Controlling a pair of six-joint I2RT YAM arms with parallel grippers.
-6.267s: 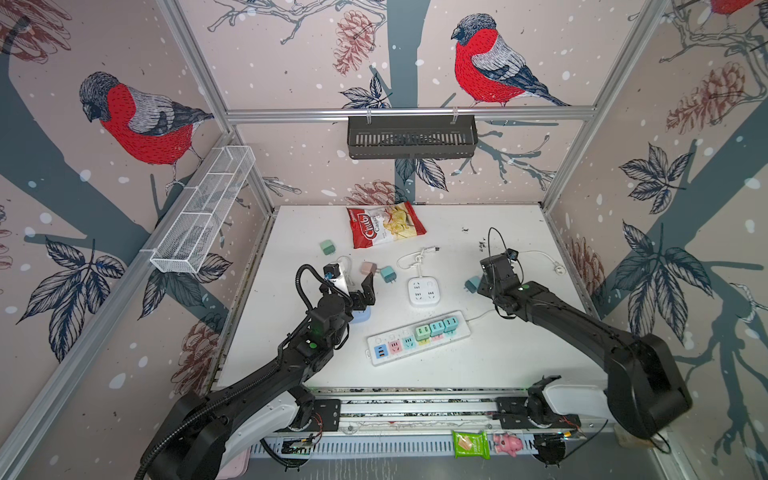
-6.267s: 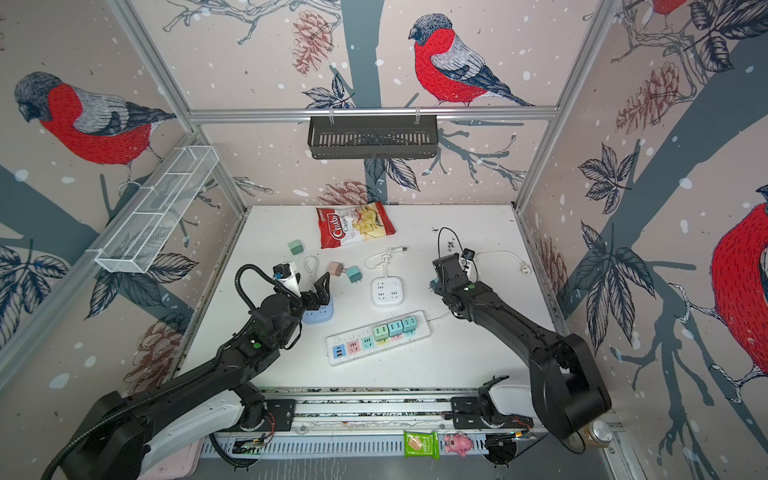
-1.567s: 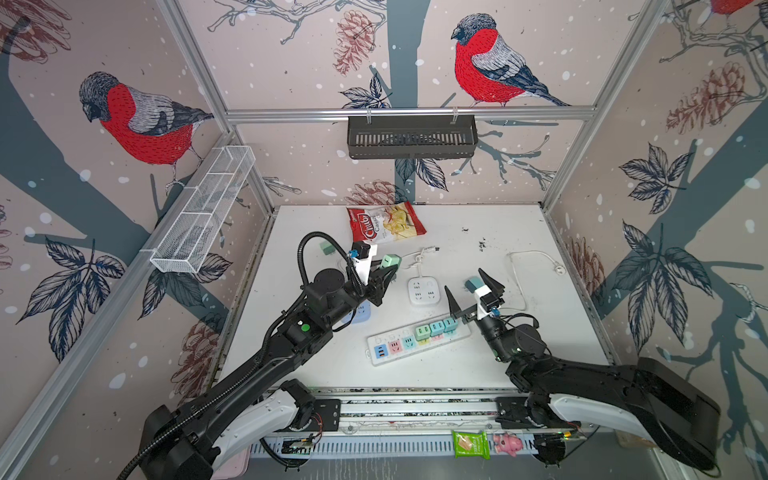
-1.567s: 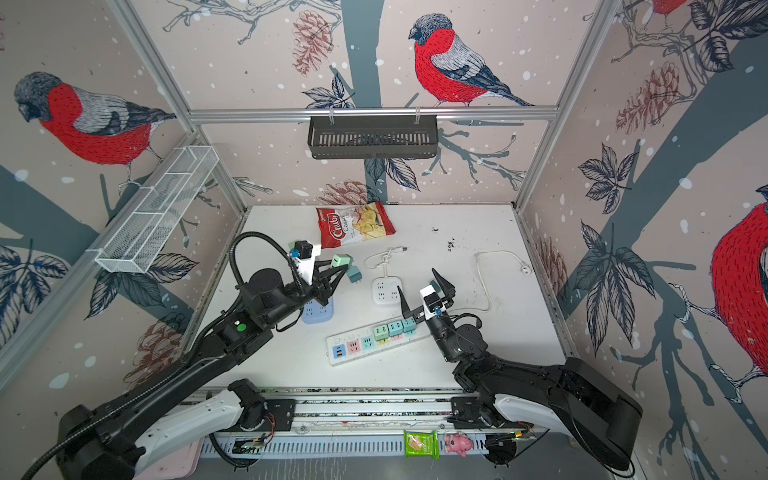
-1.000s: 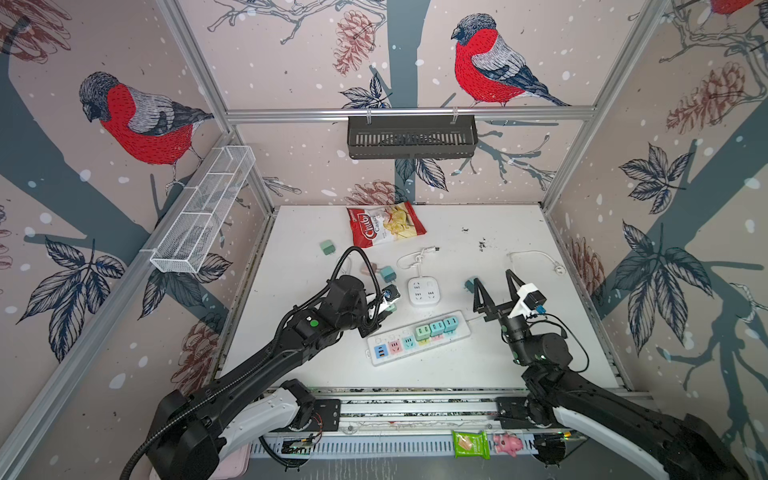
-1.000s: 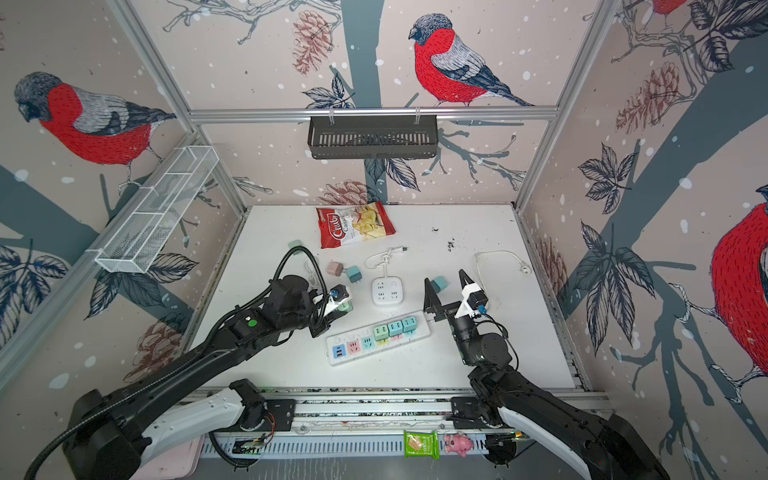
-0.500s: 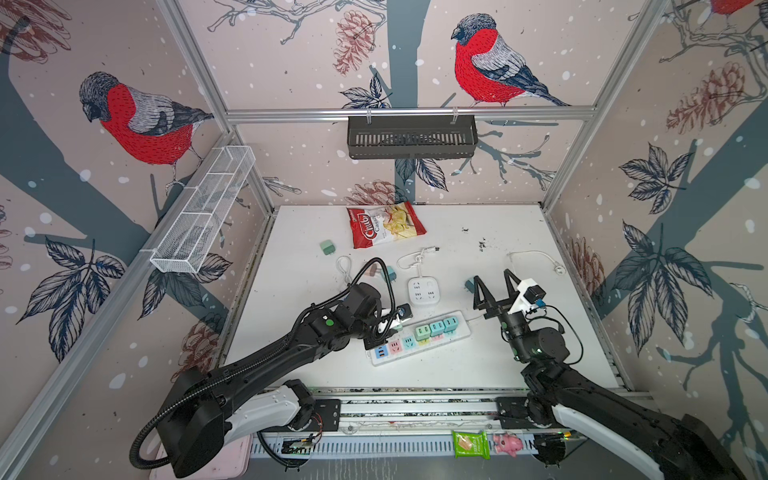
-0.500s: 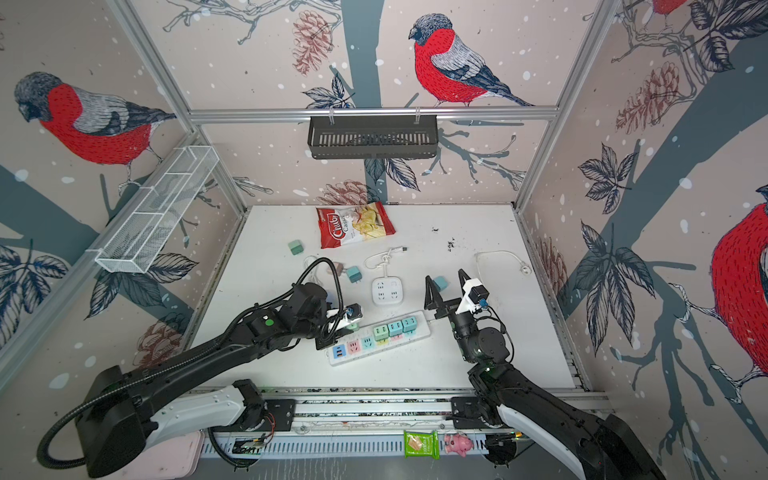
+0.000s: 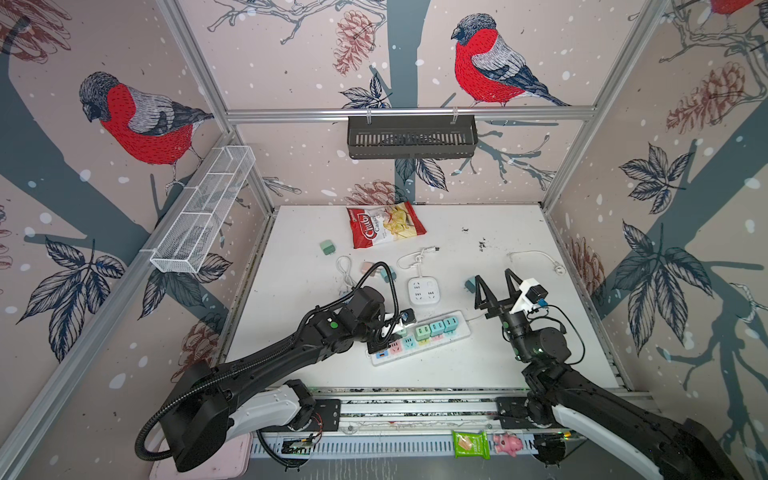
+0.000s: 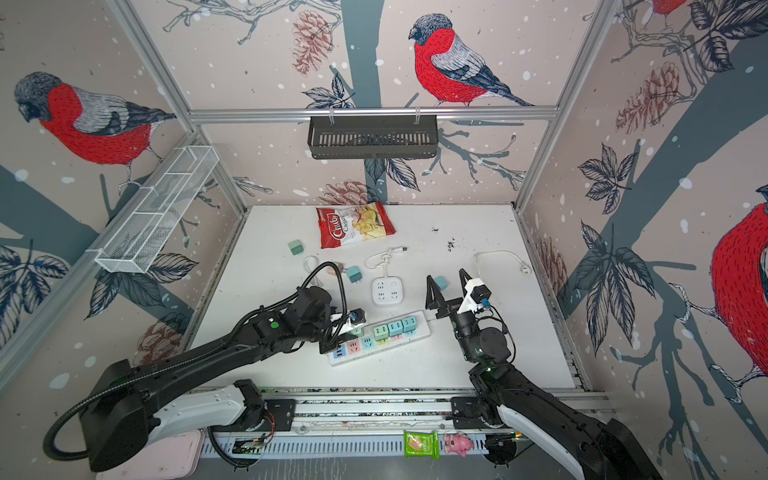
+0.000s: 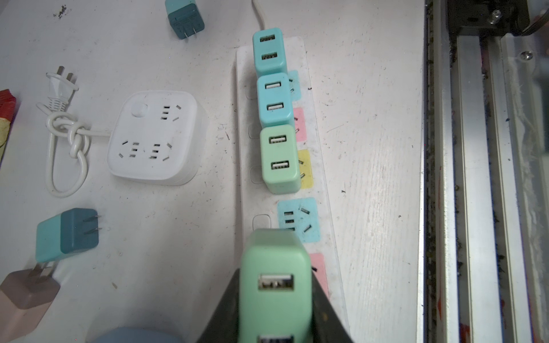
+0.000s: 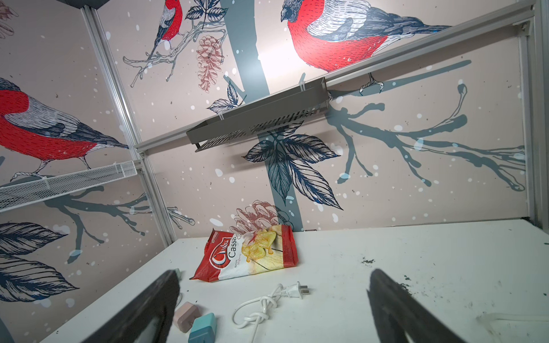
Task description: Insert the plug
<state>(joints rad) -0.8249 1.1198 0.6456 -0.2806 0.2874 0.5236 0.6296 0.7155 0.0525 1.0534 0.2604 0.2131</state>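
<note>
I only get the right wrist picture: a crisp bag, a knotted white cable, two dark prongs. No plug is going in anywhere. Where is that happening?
Observer: Out of your sight. The left gripper grips a pale green plug over a long white power strip.
Operator: Is anything plugged into it?
Observer: Three stand in a row: two blue plugs and a green plug.
Operator: And my prongs?
Observer: They belong to the right gripper, open and empty, off the strip's cabled end.
</note>
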